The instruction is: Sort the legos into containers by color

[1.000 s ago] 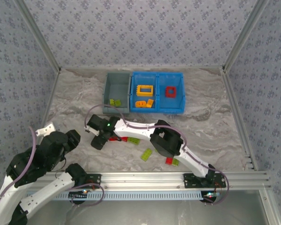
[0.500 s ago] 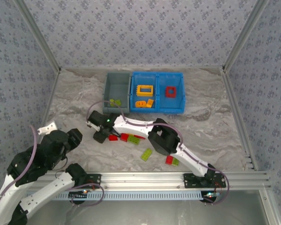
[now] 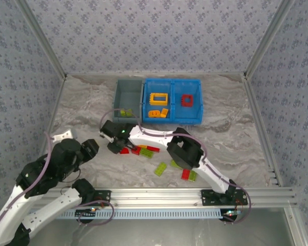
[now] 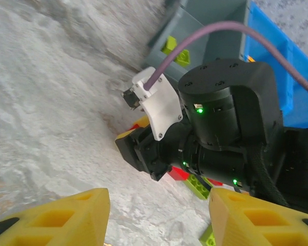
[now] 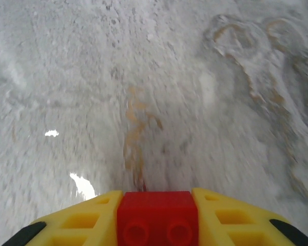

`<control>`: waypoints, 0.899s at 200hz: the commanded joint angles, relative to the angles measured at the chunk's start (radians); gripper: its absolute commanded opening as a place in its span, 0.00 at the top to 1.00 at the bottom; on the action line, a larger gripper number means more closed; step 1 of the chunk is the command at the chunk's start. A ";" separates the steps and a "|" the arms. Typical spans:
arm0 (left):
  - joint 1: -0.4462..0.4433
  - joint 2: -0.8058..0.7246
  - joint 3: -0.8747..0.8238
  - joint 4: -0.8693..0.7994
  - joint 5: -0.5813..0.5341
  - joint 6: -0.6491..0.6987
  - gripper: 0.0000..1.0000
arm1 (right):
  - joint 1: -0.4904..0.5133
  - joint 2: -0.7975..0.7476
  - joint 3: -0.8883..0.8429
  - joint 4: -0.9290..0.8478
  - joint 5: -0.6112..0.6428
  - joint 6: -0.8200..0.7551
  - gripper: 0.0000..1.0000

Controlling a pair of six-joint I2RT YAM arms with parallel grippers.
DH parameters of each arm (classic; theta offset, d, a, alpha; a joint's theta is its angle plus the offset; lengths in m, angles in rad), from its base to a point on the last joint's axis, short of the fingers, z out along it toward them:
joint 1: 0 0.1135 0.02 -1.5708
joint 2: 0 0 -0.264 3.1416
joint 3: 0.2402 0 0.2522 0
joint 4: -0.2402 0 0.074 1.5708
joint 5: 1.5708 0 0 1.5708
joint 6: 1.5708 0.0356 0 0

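Top external: grey bin [image 3: 129, 92] far centre, lime bricks [image 3: 125, 111] inside. Blue tray [image 3: 173, 82] just right of it: orange-yellow frame [image 3: 158, 98] in left compartment, red frame [image 3: 187, 100] in right. Loose red and green bricks [image 3: 160, 168] on table [image 3: 220, 133], near side of containers.
Left wrist: left gripper [image 4: 156, 215] fingers apart, nothing between them.
Right wrist: right gripper [image 5: 156, 202] clamped on red brick [image 5: 156, 223], over bare table.
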 commanded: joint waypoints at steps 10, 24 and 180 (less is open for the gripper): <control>0.000 0.107 -0.018 0.219 0.203 0.114 0.46 | -0.035 -0.271 -0.132 0.072 0.064 0.061 0.64; -0.001 0.160 -0.024 0.292 0.266 0.132 0.46 | -0.065 -0.379 -0.230 0.092 0.083 0.095 0.64; -0.289 0.726 0.099 0.692 0.195 0.213 0.47 | -0.763 -0.490 -0.476 0.093 0.017 0.390 0.62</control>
